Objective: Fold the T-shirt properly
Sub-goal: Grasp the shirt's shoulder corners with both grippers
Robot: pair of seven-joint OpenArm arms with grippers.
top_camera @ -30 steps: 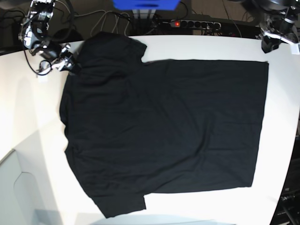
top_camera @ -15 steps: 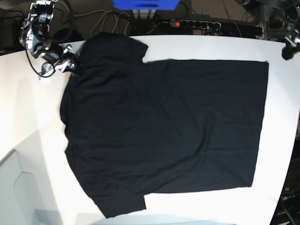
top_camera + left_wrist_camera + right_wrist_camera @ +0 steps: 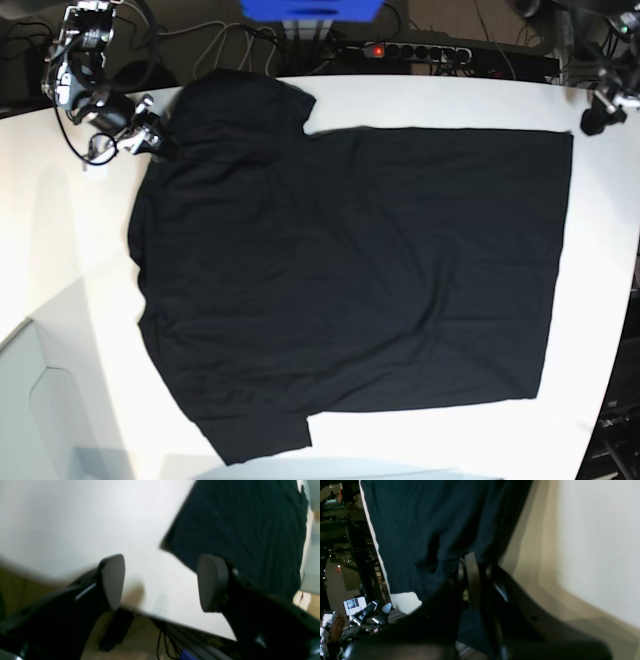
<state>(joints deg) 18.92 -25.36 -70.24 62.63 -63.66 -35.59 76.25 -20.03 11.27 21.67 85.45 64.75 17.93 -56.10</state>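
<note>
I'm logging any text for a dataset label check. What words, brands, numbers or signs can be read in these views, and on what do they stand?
None can be read.
T-shirt: plain black face up, no print or label showing.
Table: bare white, no markings.
Small white screen or card in the right wrist view: too small and blurred to read.
Power strip behind the table: a red light, no legible lettering.

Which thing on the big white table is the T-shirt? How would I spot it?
Look at the white table: the T-shirt is the huge black cloth spread flat over most of it, plain, with a short sleeve at each end of one side. Nothing else there is soft or black like it.
</note>
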